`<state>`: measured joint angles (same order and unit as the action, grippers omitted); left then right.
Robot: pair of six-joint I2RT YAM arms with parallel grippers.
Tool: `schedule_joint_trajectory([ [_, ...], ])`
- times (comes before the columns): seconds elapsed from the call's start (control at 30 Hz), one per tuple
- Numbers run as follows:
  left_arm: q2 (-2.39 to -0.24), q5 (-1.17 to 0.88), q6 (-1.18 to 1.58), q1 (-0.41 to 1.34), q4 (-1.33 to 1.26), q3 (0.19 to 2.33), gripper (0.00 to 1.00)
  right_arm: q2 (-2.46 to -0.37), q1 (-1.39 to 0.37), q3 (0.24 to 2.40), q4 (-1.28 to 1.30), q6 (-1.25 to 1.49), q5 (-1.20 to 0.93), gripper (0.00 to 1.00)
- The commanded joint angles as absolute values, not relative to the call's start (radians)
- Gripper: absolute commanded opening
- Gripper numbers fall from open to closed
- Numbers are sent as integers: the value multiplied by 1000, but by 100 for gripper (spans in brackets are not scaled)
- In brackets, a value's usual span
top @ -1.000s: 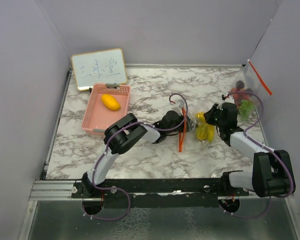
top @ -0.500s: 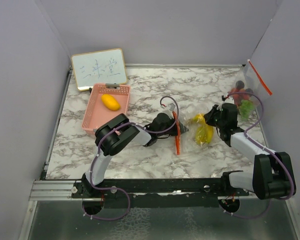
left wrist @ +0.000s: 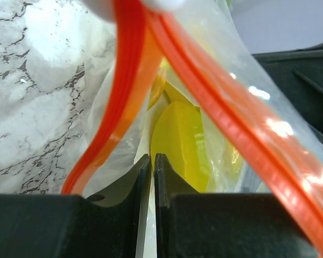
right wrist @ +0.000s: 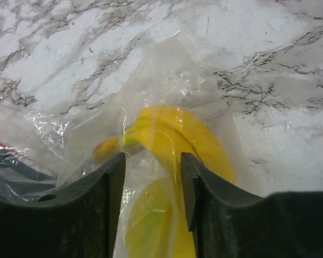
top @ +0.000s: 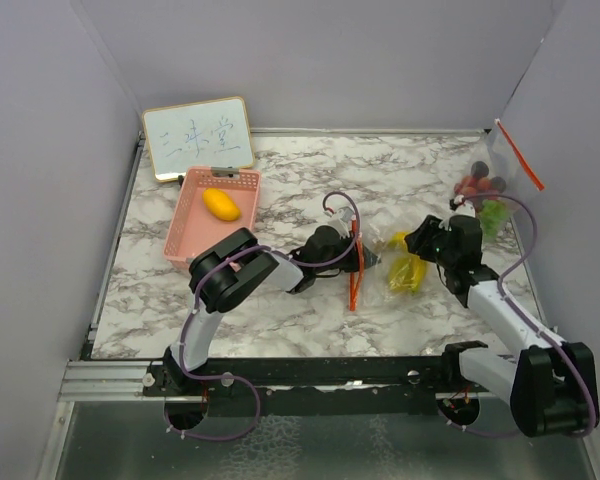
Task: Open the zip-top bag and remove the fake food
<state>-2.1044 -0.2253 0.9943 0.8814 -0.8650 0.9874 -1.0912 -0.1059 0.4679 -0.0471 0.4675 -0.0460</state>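
Observation:
The zip-top bag (top: 385, 262) lies mid-table, clear film with an orange zip strip (top: 353, 270). Inside it is fake food: a yellow banana (top: 408, 270) and a yellow-green oval piece (right wrist: 148, 215). My left gripper (top: 358, 258) is at the zip end. In the left wrist view its jaws (left wrist: 152, 157) are almost together, pinching clear film below the strip (left wrist: 129, 80). My right gripper (top: 421, 247) is at the bag's other end. Its jaws (right wrist: 152, 156) stand open on either side of the film over the banana (right wrist: 172, 131).
A pink basket (top: 185, 235) at the left holds a yellow-orange mango (top: 220, 203). A small whiteboard (top: 198, 136) leans behind it. A second clear bag (top: 515, 160) rests against the right wall, with red (top: 477, 185) and green (top: 492, 212) pieces.
My right gripper has opened and let go of the bag film, and its arm drew back slightly. The left gripper pulled the zip strip leftward, then held still.

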Motion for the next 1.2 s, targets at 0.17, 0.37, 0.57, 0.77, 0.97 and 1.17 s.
schedule_joint_trajectory([
  [0.17,-2082,-227,982,887,-865,1000,9,-867,-113,471,217,513,-33,30],
  [0.37,-2080,-233,982,887,-869,1000,9,-801,-114,389,188,538,-154,15],
  [0.57,-2069,-244,986,887,-870,994,9,-968,-113,389,174,550,-189,4],
  [0.77,-2047,-240,980,887,-861,981,9,-986,-113,376,172,556,-101,3],
  [0.97,-2056,-256,987,887,-870,989,11,-972,-113,398,192,543,-118,2],
  [1.17,-2068,-254,995,887,-876,997,11,-821,-114,507,320,509,-34,4],
])
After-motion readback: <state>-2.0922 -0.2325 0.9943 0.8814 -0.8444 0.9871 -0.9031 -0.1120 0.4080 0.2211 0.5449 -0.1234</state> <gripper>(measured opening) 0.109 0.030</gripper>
